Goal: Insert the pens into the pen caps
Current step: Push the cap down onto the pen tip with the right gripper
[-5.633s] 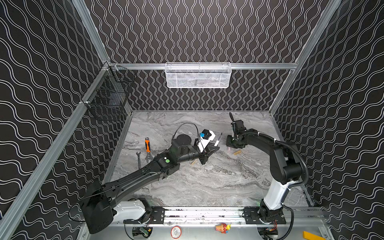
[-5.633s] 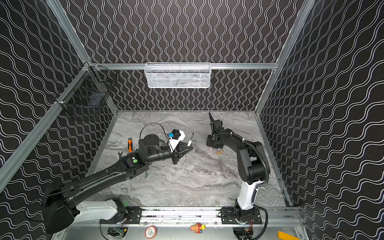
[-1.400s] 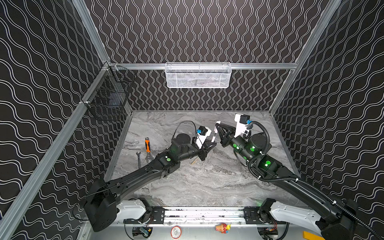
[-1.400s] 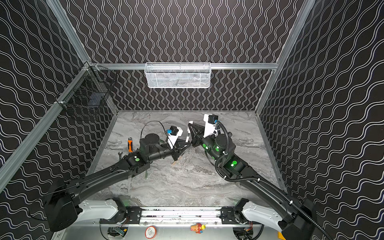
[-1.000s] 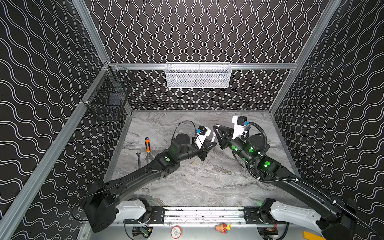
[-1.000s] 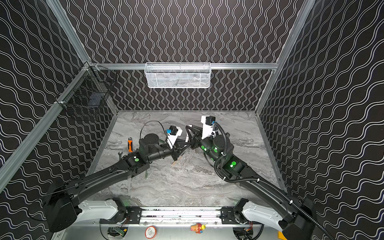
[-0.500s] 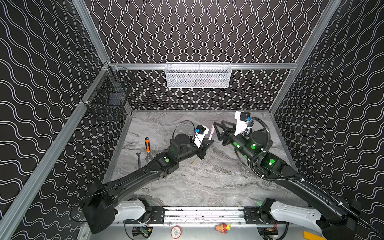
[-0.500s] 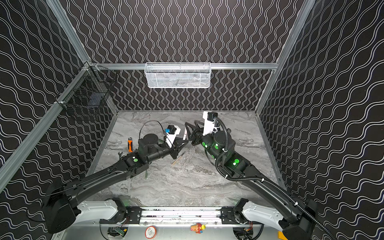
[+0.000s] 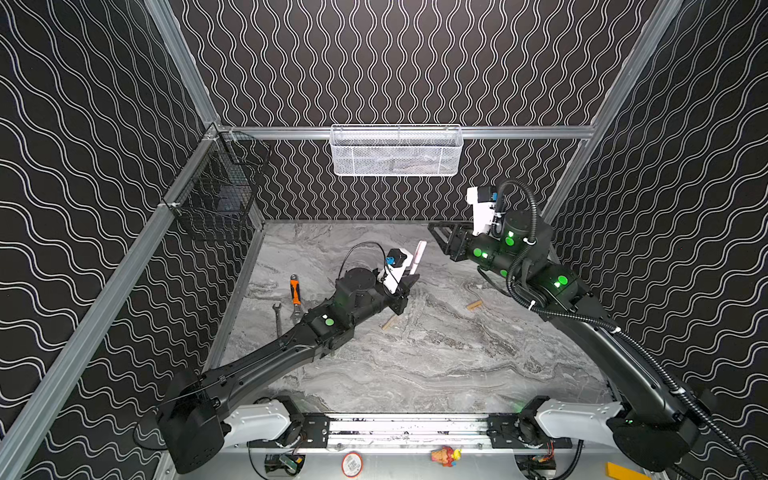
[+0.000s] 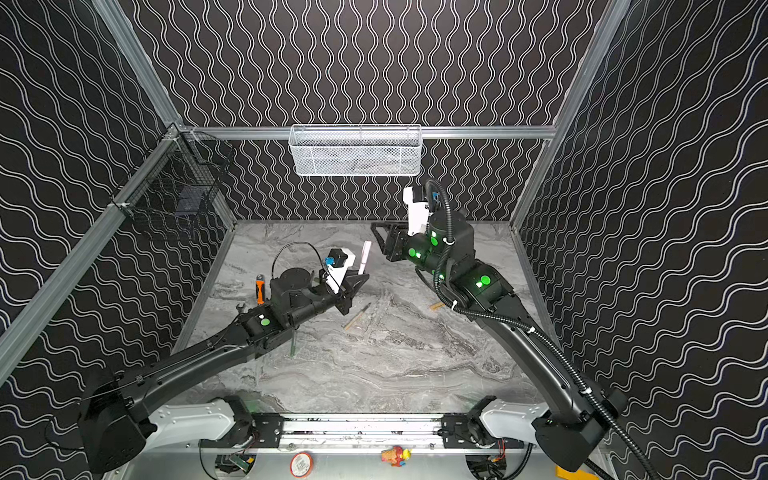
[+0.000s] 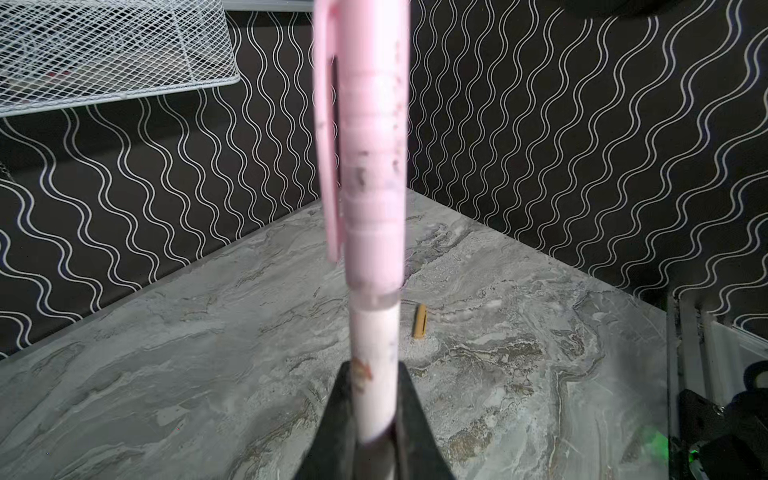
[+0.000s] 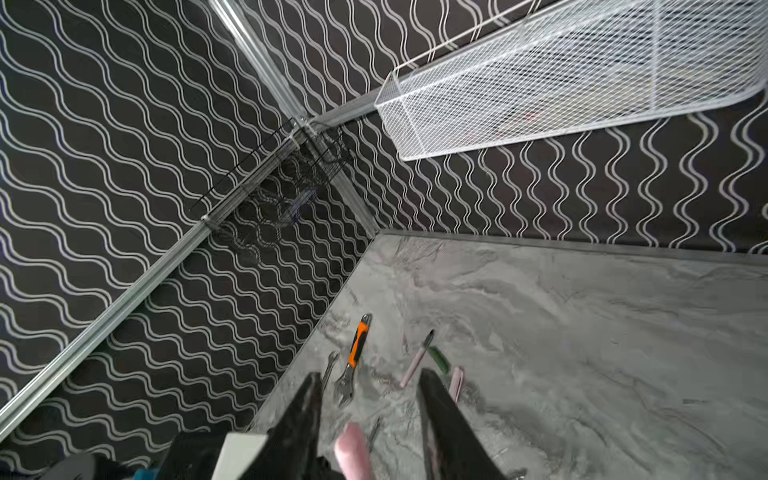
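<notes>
We are looking at print that we cannot read: the marks on the pale pink pen (image 11: pixel 374 353) are showing only as blurred brownish specks in the left wrist view, and the round sticker (image 9: pixel 352 463) on the front rail (image 9: pixel 407 426) is too small to make out. The left tool (image 9: pixel 411 279) is clenching that pen by its lower barrel, holding it nearly upright above the worktop (image 9: pixel 415 365), with a pale pink cap (image 11: pixel 365 145) sitting on its upper end. The right tool (image 9: pixel 439 239) is hanging just beside the capped end, apart from it, its jaws standing released with nothing between them. On the worktop a tan pen (image 10: pixel 356 318) and, well apart, a tan cap (image 10: pixel 436 306) are lying, and the left arm (image 10: pixel 199 361) is covering part of a dark green pen (image 10: pixel 293 345). In the right wrist view a second pale pink pen (image 12: pixel 413 370), a dark green cap (image 12: pixel 439 359) and a loose pale pink cap (image 12: pixel 456 384) are lying close together, near an orange-handled wrench (image 12: pixel 355 353) and a small spanner (image 12: pixel 330 368). A white mesh basket (image 9: pixel 395 151) and a black wire basket (image 9: pixel 216 195) are hanging on the walls.
</notes>
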Tool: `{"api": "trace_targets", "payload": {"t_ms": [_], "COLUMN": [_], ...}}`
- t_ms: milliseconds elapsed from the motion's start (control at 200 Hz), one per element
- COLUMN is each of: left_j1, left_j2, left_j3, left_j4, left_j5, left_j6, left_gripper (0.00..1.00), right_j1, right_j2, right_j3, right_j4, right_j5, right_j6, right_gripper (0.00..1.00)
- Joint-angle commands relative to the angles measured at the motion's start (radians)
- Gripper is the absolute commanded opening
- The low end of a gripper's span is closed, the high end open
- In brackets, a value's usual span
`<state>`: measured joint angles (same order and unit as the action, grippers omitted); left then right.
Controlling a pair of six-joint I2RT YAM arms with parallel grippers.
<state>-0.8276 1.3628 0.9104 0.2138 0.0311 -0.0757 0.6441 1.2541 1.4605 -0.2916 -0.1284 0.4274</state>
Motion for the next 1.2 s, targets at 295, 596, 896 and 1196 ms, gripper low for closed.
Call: {"api": "trace_targets", "payload": {"t_ms": [295,596,896,1196], "left_j1": [0.0,0.001,0.0,0.001], "left_j2": [0.004,0.009,-0.011,0.014], "left_j3": [0.02,0.025,0.034,0.153], "left_j4": [-0.01,-0.014,0.02,0.031], "left_j5": [-0.002,0.017,0.012,0.061], "left_j6": [-0.001,-0.015,-0.023,-0.011], "left_gripper": [0.0,0.0,0.0,0.0], "right_j1": [0.042,0.059,0.075,0.083], "right_j2": [0.026,0.027,0.026,0.029], "right_j3": [-0.032,-0.051,-0.112,-0.12], "right_j4": [-0.027,0.005,0.027,0.018], "right_j5": [-0.103,-0.058,-0.074,-0.075], "right_j6": [0.056,0.069,0.073,0.072], "right_gripper": [0.32,0.2,0.07,0.04]}}
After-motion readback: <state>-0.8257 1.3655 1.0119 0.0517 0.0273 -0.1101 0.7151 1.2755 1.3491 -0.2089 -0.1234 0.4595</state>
